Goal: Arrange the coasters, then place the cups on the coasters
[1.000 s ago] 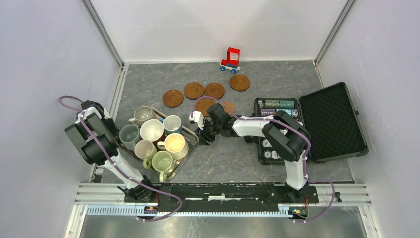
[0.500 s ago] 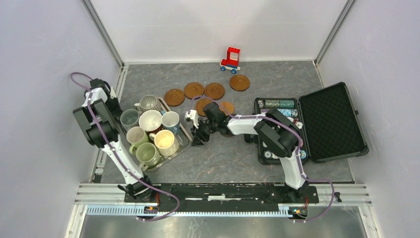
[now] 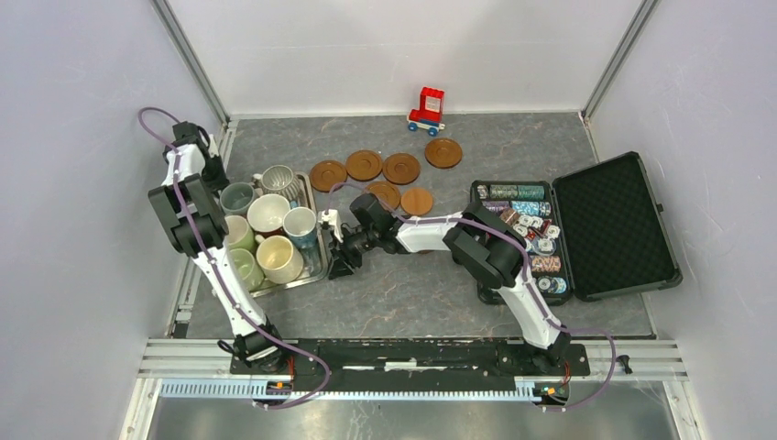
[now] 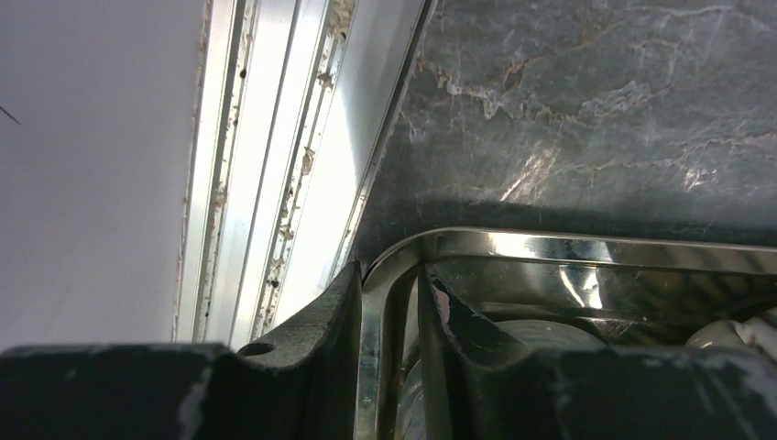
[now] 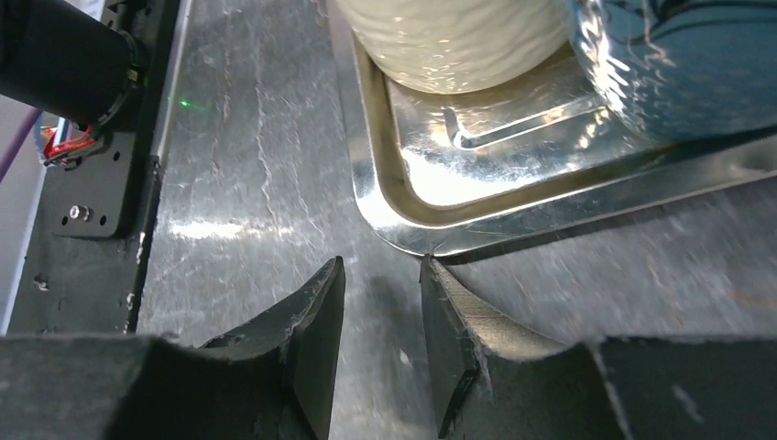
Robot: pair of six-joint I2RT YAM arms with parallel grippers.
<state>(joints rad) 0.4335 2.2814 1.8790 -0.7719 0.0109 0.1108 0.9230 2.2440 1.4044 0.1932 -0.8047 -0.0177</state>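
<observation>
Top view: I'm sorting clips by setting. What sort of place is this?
Probably a lab test cell, not a kitchen: white panels in aluminium framing, robot arms bolted to a rail, and mixed props: a tray of mugs, a toy truck, a poker-chip case.

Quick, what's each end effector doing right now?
Left end effector: closed on the tray rim.
Right end effector: partly open, holding nothing, tips at the tray's corner.

The grey marbled surface (image 3: 412, 293) carries a red block toy (image 3: 426, 110), an open black chip case (image 3: 614, 225) and a square metal tray (image 5: 458, 174).
</observation>
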